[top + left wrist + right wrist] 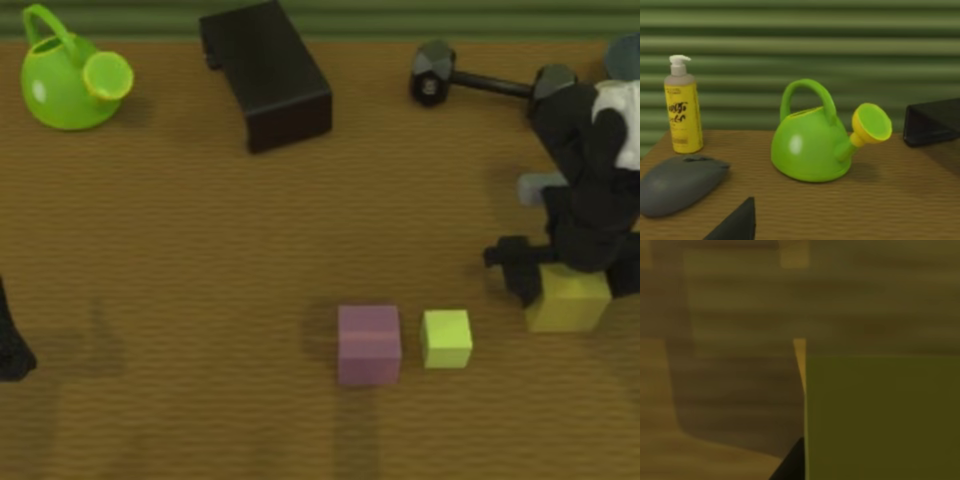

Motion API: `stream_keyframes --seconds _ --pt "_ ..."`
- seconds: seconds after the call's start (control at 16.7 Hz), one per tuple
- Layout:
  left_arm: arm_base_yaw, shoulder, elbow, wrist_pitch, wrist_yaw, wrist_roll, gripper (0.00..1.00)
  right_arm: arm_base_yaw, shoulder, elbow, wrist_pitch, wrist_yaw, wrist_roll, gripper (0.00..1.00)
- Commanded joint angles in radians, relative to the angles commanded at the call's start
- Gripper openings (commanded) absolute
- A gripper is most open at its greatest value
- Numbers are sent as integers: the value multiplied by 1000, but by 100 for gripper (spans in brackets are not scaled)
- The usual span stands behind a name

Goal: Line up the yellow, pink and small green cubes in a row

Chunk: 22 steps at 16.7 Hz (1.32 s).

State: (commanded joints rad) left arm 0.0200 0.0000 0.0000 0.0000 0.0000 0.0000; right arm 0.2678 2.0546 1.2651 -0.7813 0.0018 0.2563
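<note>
On the table: 3 cubes; right end effector (560,285) grips the yellow cube (570,305).

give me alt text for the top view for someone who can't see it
The right gripper is down over the yellow cube at the table's right side. Left of it, the small green cube and the pink cube sit side by side, slightly apart.

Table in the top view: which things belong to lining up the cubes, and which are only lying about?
Job: yellow cube, under the right gripper; pink cube; small green cube.

Lying about: watering can, black stand, dumbbell.
</note>
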Motion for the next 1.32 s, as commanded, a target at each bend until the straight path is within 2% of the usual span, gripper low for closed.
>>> stream_keyframes --seconds 0.18,0.24,0.84,1.14,1.32 --pt "0 0 0 0 0 0 100 0 0 0 0 0 0 2" --pt "0 0 0 0 0 0 100 0 0 0 0 0 0 0" --pt "0 0 0 0 0 0 100 2 -18 16 -22 0 -2 0" --pt "0 0 0 0 0 0 100 9 -87 117 -208 -1 -5 0" --pt "0 0 0 0 0 0 100 8 -118 151 -258 2 -4 0"
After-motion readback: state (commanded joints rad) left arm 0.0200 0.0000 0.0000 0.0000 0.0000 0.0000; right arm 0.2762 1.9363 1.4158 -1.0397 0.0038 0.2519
